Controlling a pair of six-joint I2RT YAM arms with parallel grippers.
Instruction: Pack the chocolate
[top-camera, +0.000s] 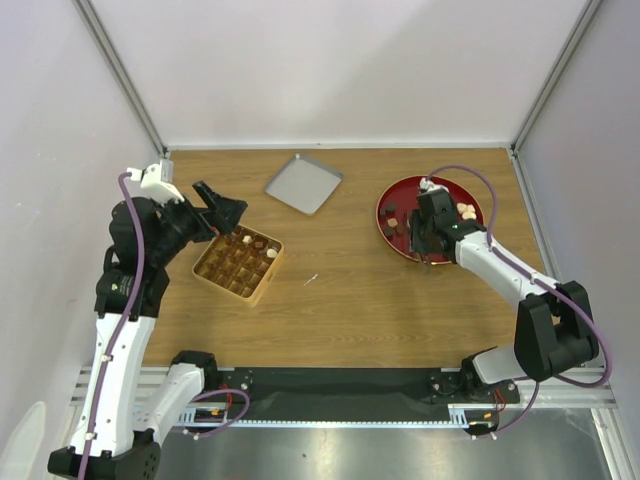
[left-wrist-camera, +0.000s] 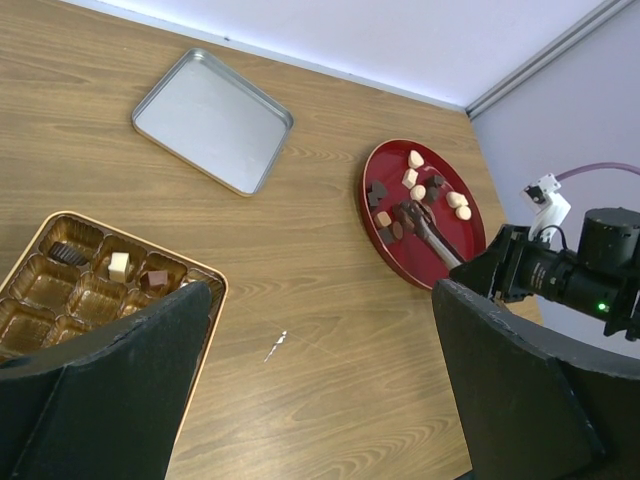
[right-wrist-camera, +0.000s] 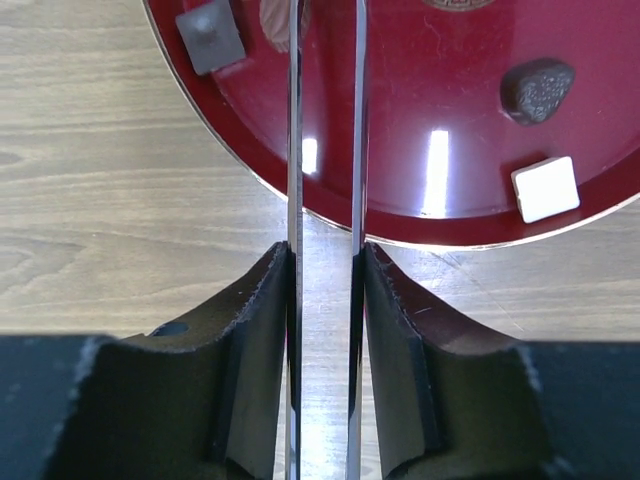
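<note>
The chocolate (top-camera: 465, 210) lies as several dark, tan and cream pieces on a red plate (top-camera: 380, 215) at the right. My right gripper (top-camera: 425, 235) is shut on thin metal tongs (right-wrist-camera: 295, 150) whose arms reach over the plate (right-wrist-camera: 400, 200); their tips are out of view. A dark cube (right-wrist-camera: 210, 35), a dark round piece (right-wrist-camera: 537, 90) and a cream cube (right-wrist-camera: 545, 188) lie near them. A tan grid box (top-camera: 238, 264) at the left holds a few pieces (left-wrist-camera: 119, 266). My left gripper (top-camera: 222, 208) hovers open and empty high above the box's back edge.
A grey square metal tray (top-camera: 303, 183) lies at the back centre. A small white scrap (top-camera: 311, 279) lies on the wood between box and plate. Walls close the table on the left, the back and the right.
</note>
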